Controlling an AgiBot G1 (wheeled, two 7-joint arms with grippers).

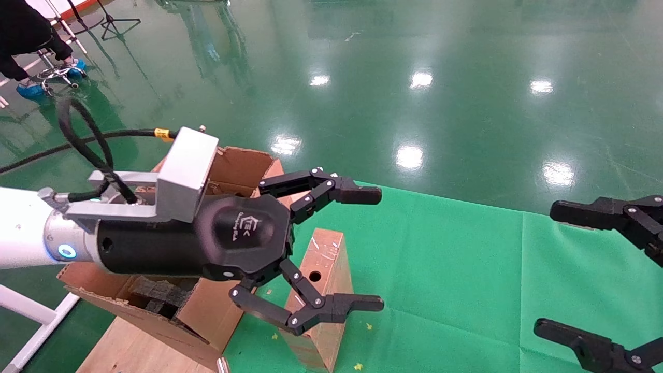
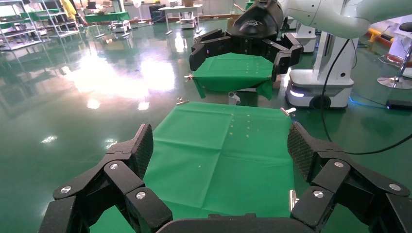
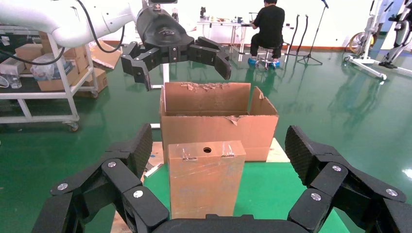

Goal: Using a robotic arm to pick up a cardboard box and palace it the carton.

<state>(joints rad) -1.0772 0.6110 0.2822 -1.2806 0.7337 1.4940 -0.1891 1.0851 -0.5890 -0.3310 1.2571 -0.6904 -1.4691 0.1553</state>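
Note:
The cardboard box (image 1: 331,254), reddish-brown and taped, lies on the green cloth with its round hole facing up. In the right wrist view it (image 3: 206,182) lies just in front of the carton (image 3: 218,124). The carton (image 1: 238,166) stands at the cloth's left, with dark foam inside. The robotic arm's left gripper (image 1: 380,249) is open and empty. It hovers above the box beside the carton and points right; it also shows in the right wrist view (image 3: 184,73). The box is out of the left wrist view, where this gripper (image 2: 221,145) faces bare cloth. My right gripper (image 1: 544,268) is open and empty at the right, facing the box (image 3: 219,145).
The green cloth (image 1: 466,269) covers the table. A wooden board (image 1: 129,342) lies under the carton. A person (image 3: 269,24) sits on a stool behind. A shelf cart with boxes (image 3: 48,73) stands on the green floor. My right gripper also shows in the left wrist view (image 2: 243,48).

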